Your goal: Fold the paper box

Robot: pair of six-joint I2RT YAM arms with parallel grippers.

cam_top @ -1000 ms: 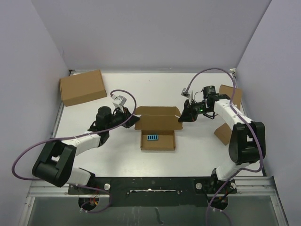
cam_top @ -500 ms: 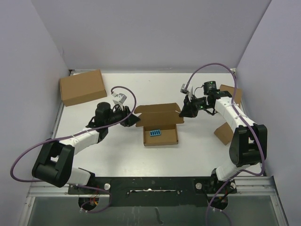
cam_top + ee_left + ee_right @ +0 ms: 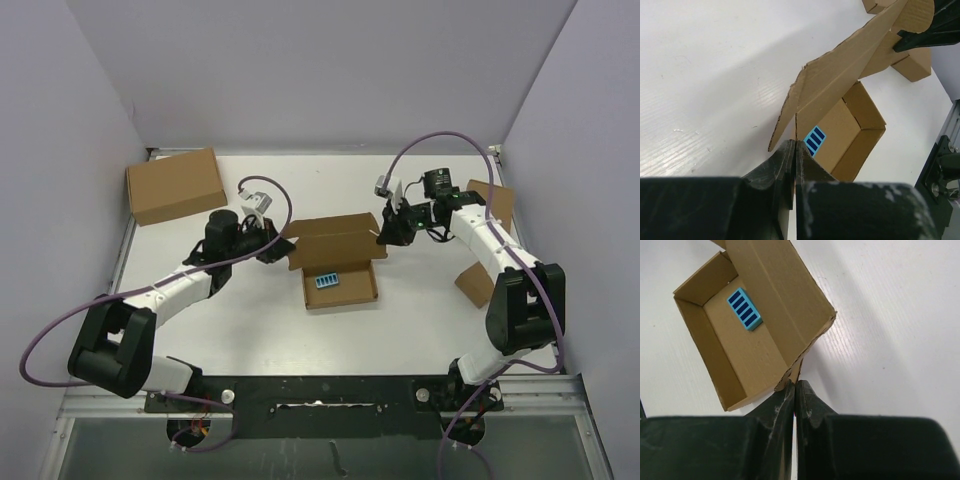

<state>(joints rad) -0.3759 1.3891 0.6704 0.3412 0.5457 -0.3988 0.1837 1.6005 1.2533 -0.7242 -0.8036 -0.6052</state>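
The paper box [image 3: 341, 286] is a brown open tray in the middle of the table with a blue slotted block [image 3: 326, 280] on its floor. Its lid panel [image 3: 335, 240] stands raised along the far side. My left gripper [image 3: 283, 247] is shut on the lid's left side tab. In the left wrist view the jaws [image 3: 795, 146] pinch the thin cardboard edge, with the tray [image 3: 850, 130] beyond. My right gripper [image 3: 385, 232] is shut on the lid's right tab. The right wrist view shows the jaws [image 3: 796, 383] closed on it beside the tray [image 3: 755, 360].
A larger closed brown carton [image 3: 176, 186] lies at the back left. Two small closed brown boxes [image 3: 493, 203] [image 3: 473, 283] sit by the right arm, near the right wall. Walls close in the table on the left, back and right.
Both grippers have moved towards the back, and the lid still stands raised behind the tray. The whole box has slid a little back and turned slightly.
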